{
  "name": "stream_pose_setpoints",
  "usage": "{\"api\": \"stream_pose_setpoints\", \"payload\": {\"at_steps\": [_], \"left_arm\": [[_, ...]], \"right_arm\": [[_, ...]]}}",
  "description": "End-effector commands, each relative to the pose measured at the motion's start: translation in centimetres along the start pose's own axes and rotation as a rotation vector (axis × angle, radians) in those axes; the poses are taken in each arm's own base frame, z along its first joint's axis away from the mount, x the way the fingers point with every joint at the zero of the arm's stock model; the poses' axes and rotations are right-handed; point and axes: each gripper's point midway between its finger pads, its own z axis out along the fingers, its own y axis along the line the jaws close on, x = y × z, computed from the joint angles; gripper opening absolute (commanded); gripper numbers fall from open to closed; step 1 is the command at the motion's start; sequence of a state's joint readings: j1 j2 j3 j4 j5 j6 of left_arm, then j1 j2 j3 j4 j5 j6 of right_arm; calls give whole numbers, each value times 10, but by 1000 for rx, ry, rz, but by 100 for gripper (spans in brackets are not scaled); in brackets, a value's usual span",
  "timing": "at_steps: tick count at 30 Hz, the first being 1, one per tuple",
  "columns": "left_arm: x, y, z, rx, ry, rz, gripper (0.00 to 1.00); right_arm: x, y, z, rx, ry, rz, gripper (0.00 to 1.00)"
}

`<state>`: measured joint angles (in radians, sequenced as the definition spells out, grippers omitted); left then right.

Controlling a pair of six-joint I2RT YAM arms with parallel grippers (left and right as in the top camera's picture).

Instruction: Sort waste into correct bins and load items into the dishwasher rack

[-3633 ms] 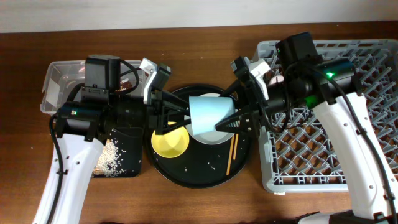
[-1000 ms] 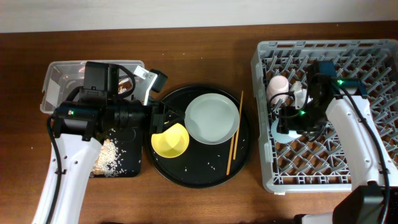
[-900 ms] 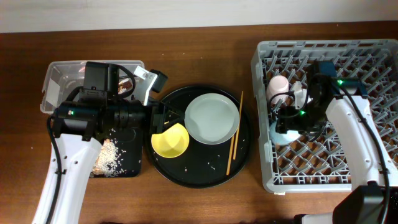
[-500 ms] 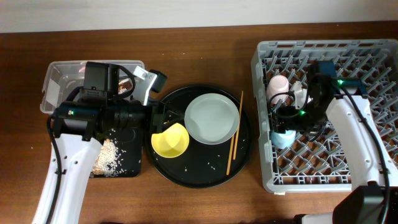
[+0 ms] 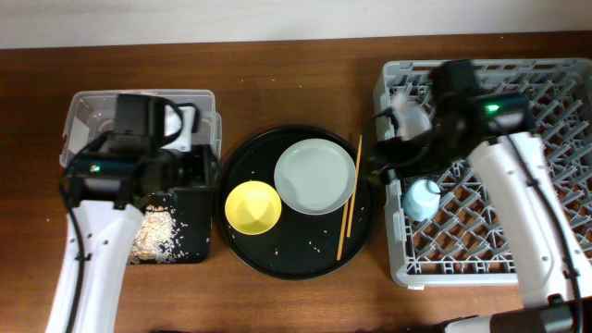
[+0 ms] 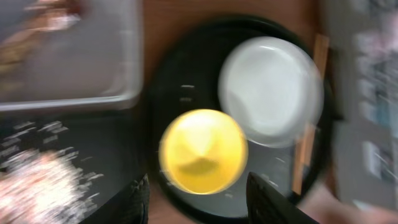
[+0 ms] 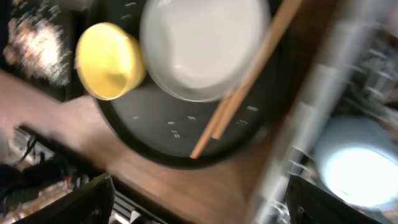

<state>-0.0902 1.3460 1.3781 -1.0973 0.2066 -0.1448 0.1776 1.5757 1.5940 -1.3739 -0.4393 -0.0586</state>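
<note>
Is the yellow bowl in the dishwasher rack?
No, the yellow bowl sits on the round black tray beside the pale green plate, outside the grey rack.

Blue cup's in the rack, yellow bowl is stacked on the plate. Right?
Not quite. The blue cup is in the rack, but the yellow bowl sits on the round tray beside the plate, not stacked on it. The overhead view shows this.

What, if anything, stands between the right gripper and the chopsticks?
Nothing visible does. The right gripper, open, is by the rack's left wall; the chopsticks lie just beside it on the round tray's right side, next to the plate, with the plate's edge over part of one of them.
</note>
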Motion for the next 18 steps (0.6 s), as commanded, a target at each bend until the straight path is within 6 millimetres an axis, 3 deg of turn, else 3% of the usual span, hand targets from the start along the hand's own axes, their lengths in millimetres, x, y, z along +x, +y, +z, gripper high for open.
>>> {"api": "stream_pose_setpoints", "payload": {"at_steps": [1,5,8,11,18], "left_arm": [[-9,40,-27,-141,-98,-116,49],[2,54,-38,-168,-87,-174,50],[12,34,-35,-61,-34,-177,50],[16,15,-34,39,-4,-171,49],[13,-8,-27,72,-11,-136,46]], "right_arm": [[0,46,12,-67,13,-137,93],[4,85,26,-104,21,-266,98],[8,101,31,-119,29,-316,99],[7,100,31,-119,25,-317,98],[4,97,29,-116,14,-308,98]]}}
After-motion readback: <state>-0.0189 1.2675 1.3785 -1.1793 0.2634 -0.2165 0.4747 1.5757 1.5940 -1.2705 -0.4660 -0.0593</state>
